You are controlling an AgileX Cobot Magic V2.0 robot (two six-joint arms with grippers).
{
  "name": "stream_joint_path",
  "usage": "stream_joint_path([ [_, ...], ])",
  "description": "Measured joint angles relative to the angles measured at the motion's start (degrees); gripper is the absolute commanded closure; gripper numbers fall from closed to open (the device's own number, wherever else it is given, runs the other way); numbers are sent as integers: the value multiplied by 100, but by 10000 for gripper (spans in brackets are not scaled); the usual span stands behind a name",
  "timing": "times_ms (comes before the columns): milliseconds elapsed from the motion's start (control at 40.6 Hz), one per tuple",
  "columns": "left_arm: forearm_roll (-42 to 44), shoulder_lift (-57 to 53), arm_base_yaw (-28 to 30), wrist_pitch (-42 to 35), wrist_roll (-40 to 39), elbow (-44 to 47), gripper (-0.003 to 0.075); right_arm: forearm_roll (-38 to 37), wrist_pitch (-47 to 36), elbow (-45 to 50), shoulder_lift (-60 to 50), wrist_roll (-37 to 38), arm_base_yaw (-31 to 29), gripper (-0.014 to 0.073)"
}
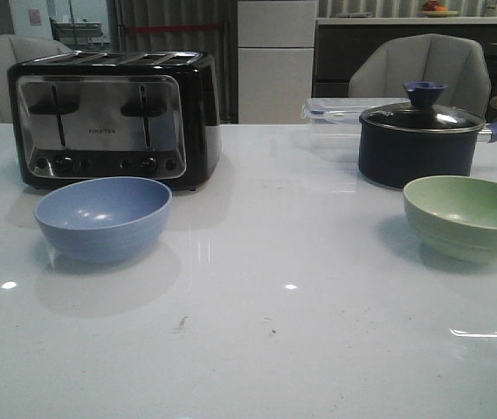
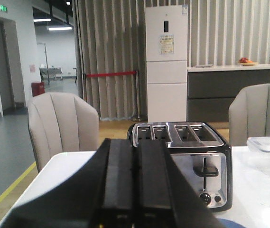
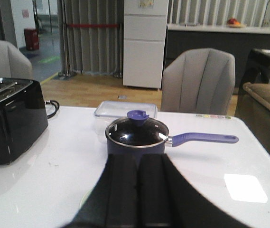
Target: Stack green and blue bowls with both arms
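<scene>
The pale blue bowl (image 1: 103, 217) sits upright on the white table at the left, just in front of the toaster. The pale green bowl (image 1: 468, 216) sits upright at the right, in front of the navy pot. Neither arm shows in the front view. In the left wrist view my left gripper (image 2: 135, 142) is shut and empty, raised, pointing at the toaster; a sliver of the blue bowl (image 2: 232, 223) shows beside it. In the right wrist view my right gripper (image 3: 137, 159) is shut and empty, pointing at the pot; a thin edge of the green bowl (image 3: 83, 202) shows beside it.
A black and steel toaster (image 1: 113, 118) stands at the back left. A dark navy pot with a glass lid (image 1: 421, 135) and a long handle stands at the back right, a clear plastic container (image 1: 335, 118) behind it. Grey chairs stand beyond the table's far edge.
</scene>
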Motion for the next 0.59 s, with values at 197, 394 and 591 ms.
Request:
stream_joint_path([
  [197,0,914,0,1059,0,-863,627,-92,869,-683,1033,0,0,538],
  [394,0,1554,0,1781,0,-893,627,-149,1271,-707,1913,0,0,538],
  [591,0,2056,0,2002,0,-893,627,-162,1345,-707,2608,0,0,533],
])
